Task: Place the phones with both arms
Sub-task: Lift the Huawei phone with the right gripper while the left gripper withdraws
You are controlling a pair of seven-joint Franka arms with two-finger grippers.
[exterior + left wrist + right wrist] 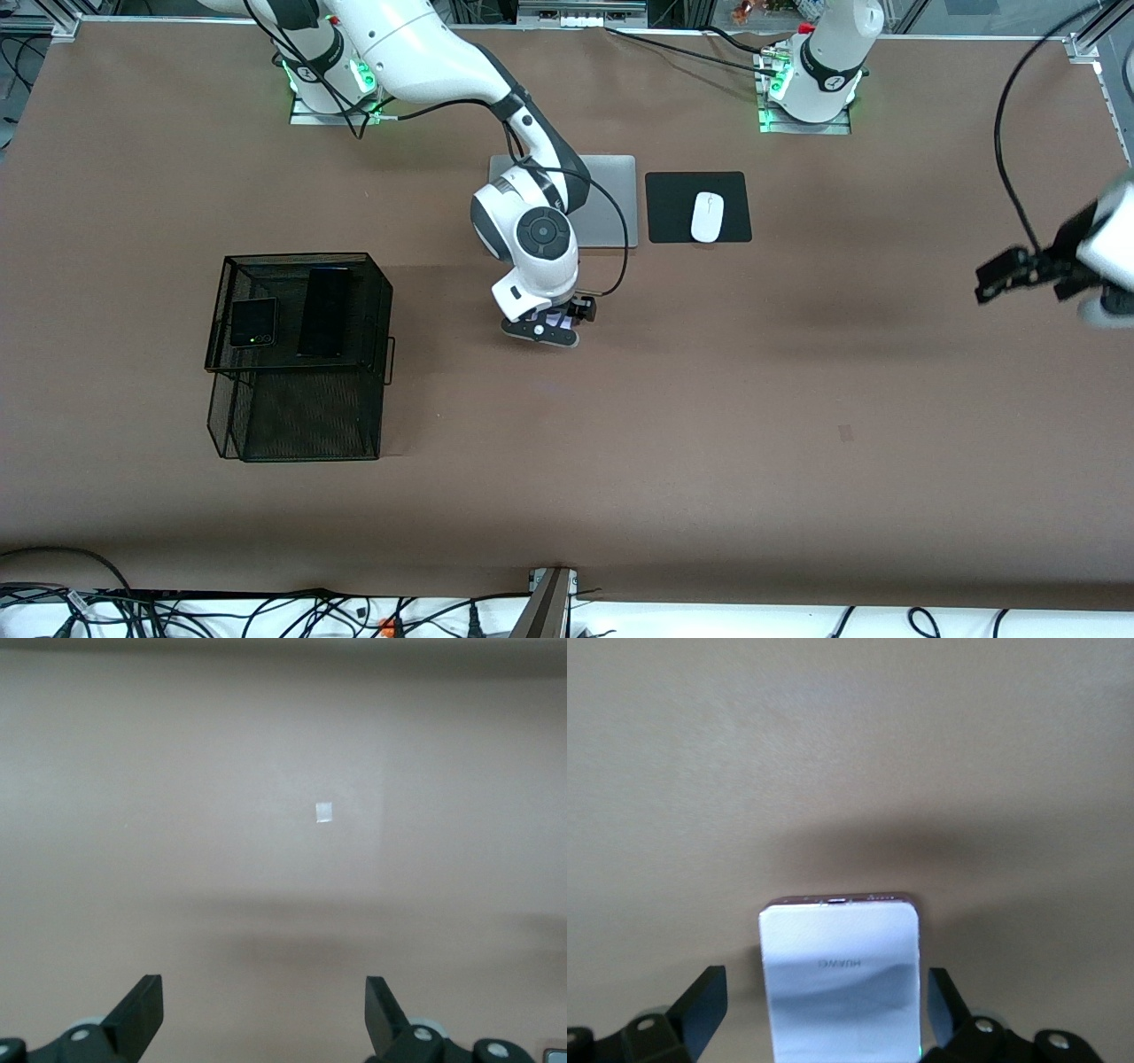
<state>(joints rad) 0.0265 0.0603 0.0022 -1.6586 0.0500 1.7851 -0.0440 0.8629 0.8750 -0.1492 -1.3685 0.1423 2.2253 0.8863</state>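
Already, 2 phones lay on top of the black mesh rack (301, 354) toward the right arm's end of the table: the small black flip phone (253, 322) with its green dot, and at its 3 o'clock in the front view the long black slab phone (323, 312). We saw the third, the pale lavender-white phone (840, 979), flat on the brown table (709, 425) under the right gripper (547, 326), near mid-table and at 6 o'clock from the silver laptop (611, 204). Our right gripper's jaws stood wide, one on each long side of that phone, not touching it. We judged the phone stiff, light and glossy, so likely slippery; we would take it across its 2 long edges, near the middle, with modest force. Our left gripper (1019, 275) moved with jaws wide and empty over bare table at the left arm's end. A white mouse (707, 216) sat on its black pad (673, 208) beside the laptop.
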